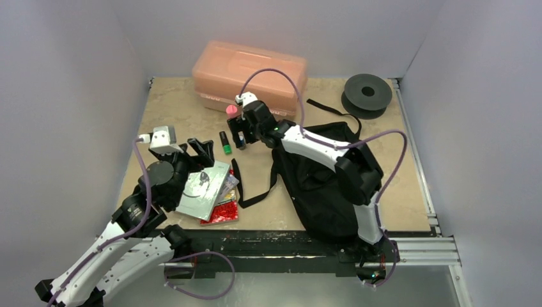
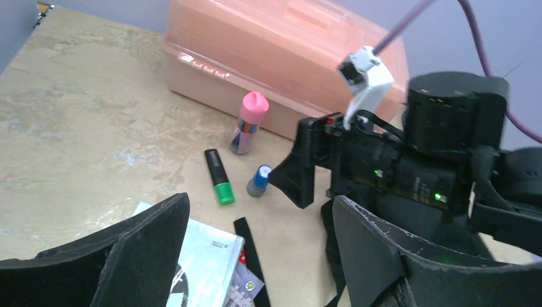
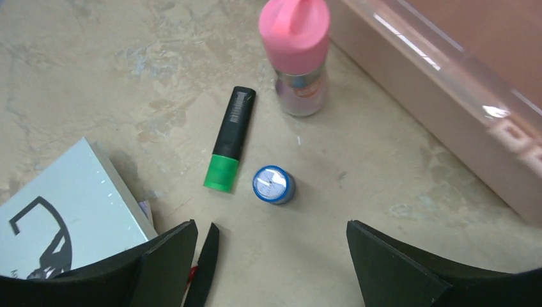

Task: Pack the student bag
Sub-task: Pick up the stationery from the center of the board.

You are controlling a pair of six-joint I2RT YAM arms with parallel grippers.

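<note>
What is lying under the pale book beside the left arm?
A shiny red flat item pokes out beneath the pale book, plus a patterned booklet corner. Their covered parts cannot be seen.

Overhead looks down, wide; both wrists, close, share the highlighter (image 3: 229,139).

The left arm (image 1: 121,236) extended from the lower left of the frame, elbow bent, wrist angled toward centre; the left gripper (image 1: 199,148) held its jaws spread wide, gripping nothing; the right arm (image 1: 345,166) reached from lower right to upper centre; the right gripper (image 1: 238,128) pointed downward, jaws wide apart, empty.
</note>
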